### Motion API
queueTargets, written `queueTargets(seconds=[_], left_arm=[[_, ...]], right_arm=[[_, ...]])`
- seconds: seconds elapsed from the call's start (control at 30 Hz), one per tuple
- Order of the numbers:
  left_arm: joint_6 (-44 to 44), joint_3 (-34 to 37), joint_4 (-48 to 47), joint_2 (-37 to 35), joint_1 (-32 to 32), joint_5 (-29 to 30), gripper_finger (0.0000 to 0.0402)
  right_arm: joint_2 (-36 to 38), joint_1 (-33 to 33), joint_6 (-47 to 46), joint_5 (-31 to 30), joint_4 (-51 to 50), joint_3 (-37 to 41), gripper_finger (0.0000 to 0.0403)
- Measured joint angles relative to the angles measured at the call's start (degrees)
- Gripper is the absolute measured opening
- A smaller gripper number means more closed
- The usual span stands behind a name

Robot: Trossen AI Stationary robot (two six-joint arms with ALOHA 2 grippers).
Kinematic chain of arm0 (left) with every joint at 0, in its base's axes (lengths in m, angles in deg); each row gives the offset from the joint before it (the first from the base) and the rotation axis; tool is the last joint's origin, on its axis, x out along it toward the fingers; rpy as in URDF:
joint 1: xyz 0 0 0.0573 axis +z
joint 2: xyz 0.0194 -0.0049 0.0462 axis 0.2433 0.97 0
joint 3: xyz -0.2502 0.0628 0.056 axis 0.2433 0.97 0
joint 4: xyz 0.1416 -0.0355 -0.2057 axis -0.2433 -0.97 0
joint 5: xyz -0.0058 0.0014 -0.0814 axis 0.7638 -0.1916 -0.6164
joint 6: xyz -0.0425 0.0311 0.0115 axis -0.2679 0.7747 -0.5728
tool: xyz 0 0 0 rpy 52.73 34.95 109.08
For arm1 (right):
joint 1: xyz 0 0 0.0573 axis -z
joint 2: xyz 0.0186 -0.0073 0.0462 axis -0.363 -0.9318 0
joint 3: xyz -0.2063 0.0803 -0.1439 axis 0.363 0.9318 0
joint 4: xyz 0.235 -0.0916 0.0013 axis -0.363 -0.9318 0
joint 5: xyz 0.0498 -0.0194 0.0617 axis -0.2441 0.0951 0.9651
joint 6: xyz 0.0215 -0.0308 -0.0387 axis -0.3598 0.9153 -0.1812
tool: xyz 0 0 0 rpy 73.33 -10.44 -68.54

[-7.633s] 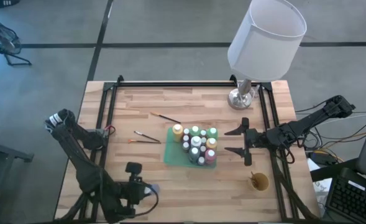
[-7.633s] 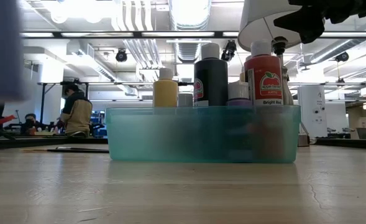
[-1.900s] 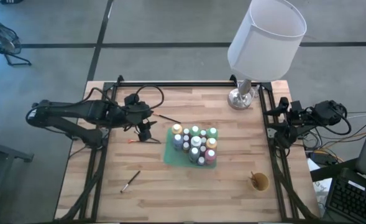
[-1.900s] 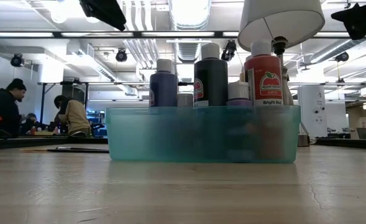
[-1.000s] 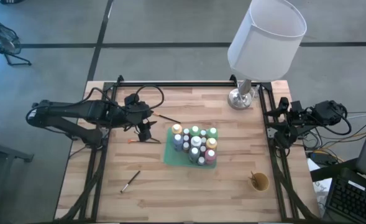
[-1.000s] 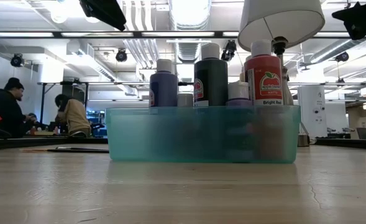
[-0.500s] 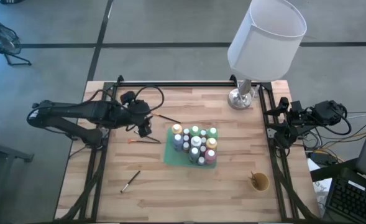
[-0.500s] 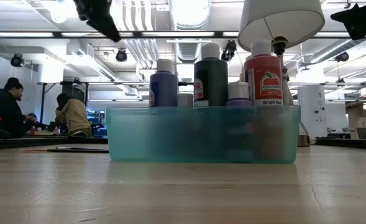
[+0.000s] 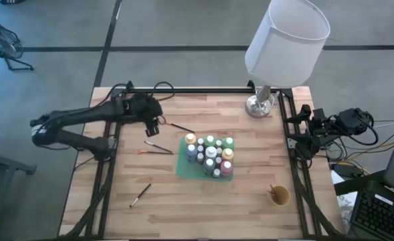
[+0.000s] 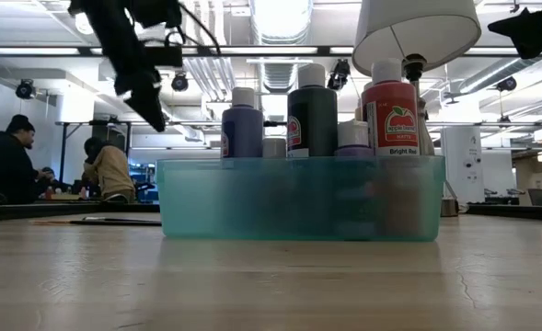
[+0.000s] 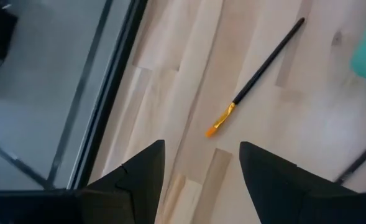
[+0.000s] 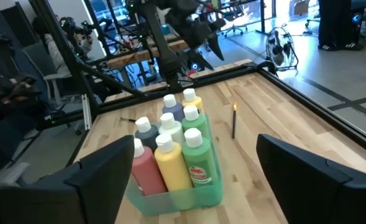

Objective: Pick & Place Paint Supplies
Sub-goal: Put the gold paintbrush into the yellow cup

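Several pale-capped paint bottles (image 9: 210,155) stand upright in a teal bin (image 10: 298,198) at the table's middle. Two thin dark brushes (image 9: 158,148) lie flat on the wood left of the bin, one of them orange-tipped (image 11: 257,78). Another brush (image 9: 180,126) lies toward the far edge, and one (image 9: 140,195) lies near the left front. My left gripper (image 9: 155,122) hangs open above the table, on the far side of the two brushes and touching nothing. My right gripper (image 9: 295,132) waits open at the table's right edge.
A lamp with a white shade (image 9: 287,39) stands on its metal base (image 9: 259,105) at the far right. A small tan cup (image 9: 279,195) sits near the right front. Black rails (image 9: 113,134) run along the table's sides. People sit in the room behind (image 10: 13,161).
My left gripper has moved from the left front toward the table's far edge, opening wider. The brushes and bin have not moved, a purple-blue bottle has been put into the bin's left side, and the right arm has drawn back to the table's right edge.
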Motion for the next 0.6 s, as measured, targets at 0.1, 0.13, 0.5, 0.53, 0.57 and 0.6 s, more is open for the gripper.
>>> queueTargets(seconds=[0.1,0.13,0.5,0.53,0.57,0.6], left_arm=[[4.7,2.5,3.7,0.0,4.2,-4.2,0.0212],[5.7,3.0,4.3,0.0,5.5,-5.5,0.0212],[15.0,3.9,7.7,7.0,11.8,-11.3,0.0212],[15.6,3.8,8.1,8.4,11.9,-11.6,0.0212],[16.3,3.6,8.2,9.8,11.9,-11.9,0.0211],[16.9,3.2,8.1,11.4,11.9,-12.0,0.0211]], right_arm=[[0.0,0.0,0.0,0.0,0.0,0.0,0.0341],[0.0,0.0,0.0,0.0,0.0,0.0,0.0345],[0.0,0.0,0.0,0.0,0.0,0.0,0.0356],[0.0,0.0,0.0,0.0,0.0,0.0,0.0354],[0.0,0.0,0.0,0.0,0.0,0.0,0.0351],[0.0,0.0,0.0,0.0,0.0,0.0,0.0348]])
